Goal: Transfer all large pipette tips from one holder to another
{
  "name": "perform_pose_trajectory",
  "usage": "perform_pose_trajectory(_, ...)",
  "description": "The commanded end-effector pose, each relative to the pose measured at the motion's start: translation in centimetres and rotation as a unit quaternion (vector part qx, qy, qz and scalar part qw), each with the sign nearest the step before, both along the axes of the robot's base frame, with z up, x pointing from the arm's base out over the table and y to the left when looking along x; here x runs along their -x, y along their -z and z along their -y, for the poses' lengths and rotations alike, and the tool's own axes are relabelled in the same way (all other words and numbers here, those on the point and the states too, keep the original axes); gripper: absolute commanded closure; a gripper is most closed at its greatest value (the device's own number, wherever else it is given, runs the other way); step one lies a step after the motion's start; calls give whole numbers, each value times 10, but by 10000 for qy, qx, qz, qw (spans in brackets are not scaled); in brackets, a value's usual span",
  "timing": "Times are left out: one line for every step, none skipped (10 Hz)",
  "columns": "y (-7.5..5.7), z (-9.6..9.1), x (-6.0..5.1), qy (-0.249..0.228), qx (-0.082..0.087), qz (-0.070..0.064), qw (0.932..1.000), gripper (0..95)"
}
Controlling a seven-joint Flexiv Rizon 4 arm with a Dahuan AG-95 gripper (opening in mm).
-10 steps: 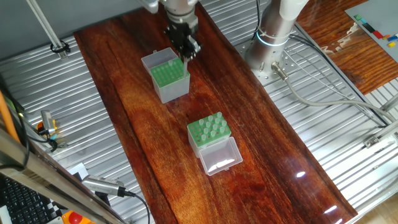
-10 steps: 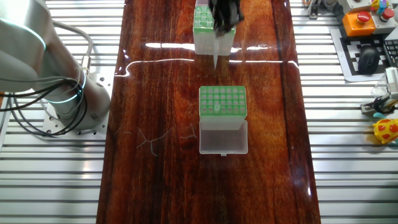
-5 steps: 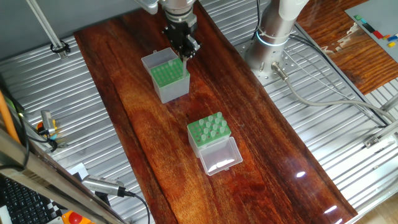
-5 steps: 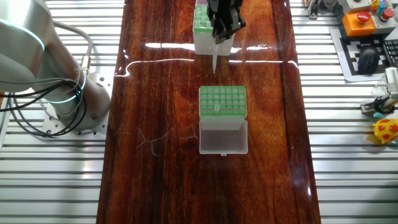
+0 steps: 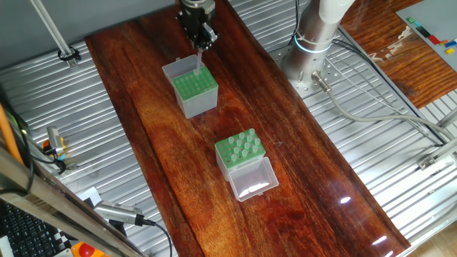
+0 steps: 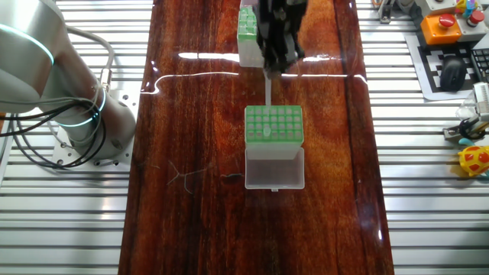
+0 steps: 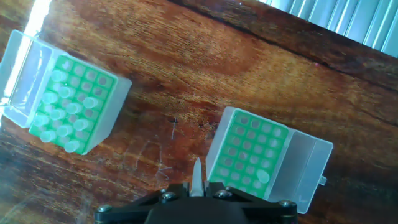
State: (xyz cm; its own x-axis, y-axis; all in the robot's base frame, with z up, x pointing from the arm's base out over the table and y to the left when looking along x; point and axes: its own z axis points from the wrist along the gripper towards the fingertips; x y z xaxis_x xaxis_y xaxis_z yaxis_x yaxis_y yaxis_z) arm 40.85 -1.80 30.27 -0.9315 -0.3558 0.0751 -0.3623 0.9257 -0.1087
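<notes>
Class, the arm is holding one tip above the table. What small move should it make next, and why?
Probably slide the gripper sideways until the held pipette tip hangs over an empty hole of the grey-sided box, before any lowering. In the hand view the tip points at bare wood just beside that box's grid.

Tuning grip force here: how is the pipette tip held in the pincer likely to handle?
The pipette tip hangs straight below the pincer, so it is probably stiff. Thin and translucent, it is likely very light and perhaps crushable. Its smooth taper might let it slip or tilt in the grip.
</notes>
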Motion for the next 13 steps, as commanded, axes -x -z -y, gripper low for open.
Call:
perform_pose_trajectory(0,1,1,-89,-187,-49,9998,950)
perform_pose_trajectory(0,1,1,-51,-181,-49,9998,950)
perform_pose_trajectory(0,1,1,-28,-181,-46,9998,950)
perform_pose_trajectory(0,1,1,-39,-186,-40,9998,950)
perform_pose_trajectory(1,4,1,-63,-192,-37,9998,950)
perform_pose_trajectory(3,8,2,-75,-193,-38,9998,950)
perform_pose_trajectory(7,15,3,-127,-199,-42,9997,950)
perform_pose_trajectory(10,19,4,-152,-195,-48,9997,950)
perform_pose_trajectory(13,21,4,-155,-194,-47,9997,950)
perform_pose_trajectory(16,22,6,-153,-218,-42,9996,950)
perform_pose_trajectory(18,22,8,-146,-268,-28,9995,950)
perform_pose_trajectory(19,23,10,-114,-331,-27,9994,950)
perform_pose_trajectory(19,23,11,-100,-344,-27,9994,950)
